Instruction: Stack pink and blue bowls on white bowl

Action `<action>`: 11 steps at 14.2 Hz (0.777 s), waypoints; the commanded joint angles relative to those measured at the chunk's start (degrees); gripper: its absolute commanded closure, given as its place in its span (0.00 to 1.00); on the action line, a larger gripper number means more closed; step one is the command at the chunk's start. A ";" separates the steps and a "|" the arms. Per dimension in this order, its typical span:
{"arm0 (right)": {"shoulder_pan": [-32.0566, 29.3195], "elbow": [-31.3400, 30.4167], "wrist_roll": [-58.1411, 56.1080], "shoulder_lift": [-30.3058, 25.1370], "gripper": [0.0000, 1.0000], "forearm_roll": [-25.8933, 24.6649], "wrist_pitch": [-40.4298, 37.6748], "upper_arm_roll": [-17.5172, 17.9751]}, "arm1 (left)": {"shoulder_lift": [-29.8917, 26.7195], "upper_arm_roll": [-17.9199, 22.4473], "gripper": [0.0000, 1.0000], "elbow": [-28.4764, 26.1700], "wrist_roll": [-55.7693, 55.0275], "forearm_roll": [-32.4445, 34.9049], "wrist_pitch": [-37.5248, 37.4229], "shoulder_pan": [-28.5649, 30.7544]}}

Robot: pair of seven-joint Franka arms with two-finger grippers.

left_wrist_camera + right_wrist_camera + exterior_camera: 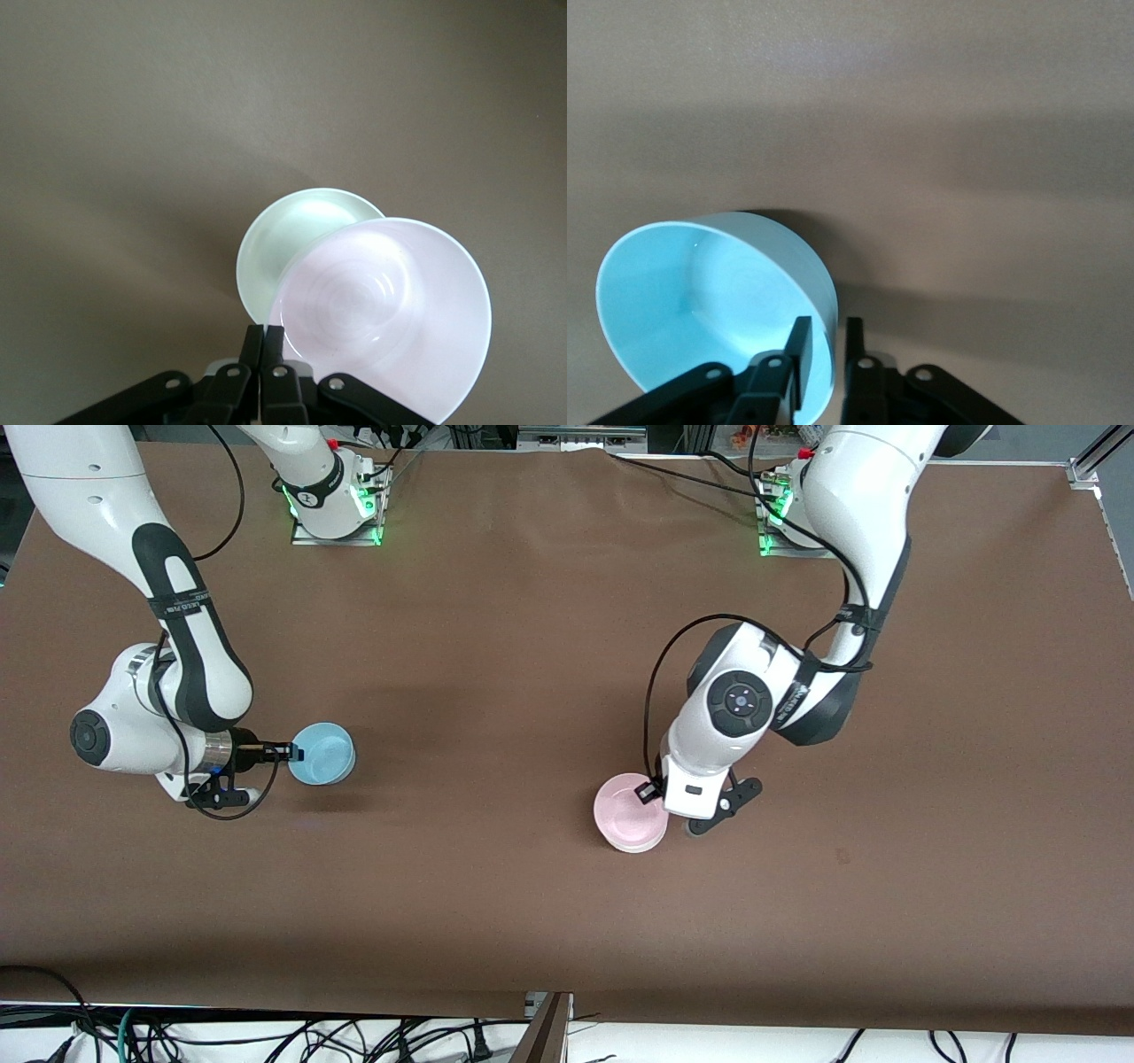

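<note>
While both arms are busy over the matte brown table, the main risk I see sits at the left arm's end. The glossy pale pink shallow round bowl is pinched at its thin rim by the left gripper, hanging tilted and off-centre over the smooth white round bowl; let go like this, it could slide off rather than nest. Toward the right arm's end, the deeper sky-blue plain round bowl rests on the table, with the right gripper straddling its wall, fingers not visibly clamped. An incomplete squeeze there could tip it.
</note>
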 commanded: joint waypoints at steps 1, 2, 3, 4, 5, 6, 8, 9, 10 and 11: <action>-0.11 0.31 -3.18 -0.18 0.91 1.27 -0.51 0.29 | 0.78 0.92 1.00 0.58 -0.89 -0.06 0.53 -0.54; -0.11 0.31 -4.24 -0.18 0.96 1.27 -0.51 0.29 | 0.78 0.92 1.00 0.23 -0.89 -0.06 0.53 -0.71; -0.11 0.31 -4.69 -0.18 1.00 1.27 -0.60 0.38 | 0.78 0.92 1.00 0.14 -0.80 0.03 0.53 -0.72; -0.11 0.40 -4.60 -0.18 1.00 1.35 -0.60 0.47 | 0.78 1.00 1.00 -0.12 -0.71 0.12 0.53 -0.63; -0.11 0.75 -4.26 -0.18 1.00 1.35 -0.60 0.64 | 0.87 1.09 1.00 -0.12 -0.71 0.12 0.62 -0.63; -0.11 1.53 -4.25 -0.18 1.00 1.35 -1.29 0.73 | 1.04 1.09 1.00 -0.12 -0.80 0.81 0.62 -0.63; -0.11 4.69 -4.08 -0.18 1.00 1.44 -5.49 0.91 | 2.00 1.09 1.00 -0.12 -0.89 1.35 1.23 -0.72; -0.11 6.19 -3.81 -0.18 1.00 1.70 -7.69 1.87 | 2.53 1.09 1.00 -0.38 -0.89 1.35 3.06 -0.72; -0.11 7.33 -3.64 -0.18 1.00 2.23 -8.76 2.92 | 2.97 1.18 1.00 -0.82 -0.97 1.35 4.12 -0.80; -0.11 7.95 -2.42 -0.26 1.00 2.93 -9.38 3.54 | 2.98 1.18 1.00 -1.00 -1.15 1.35 4.22 -0.98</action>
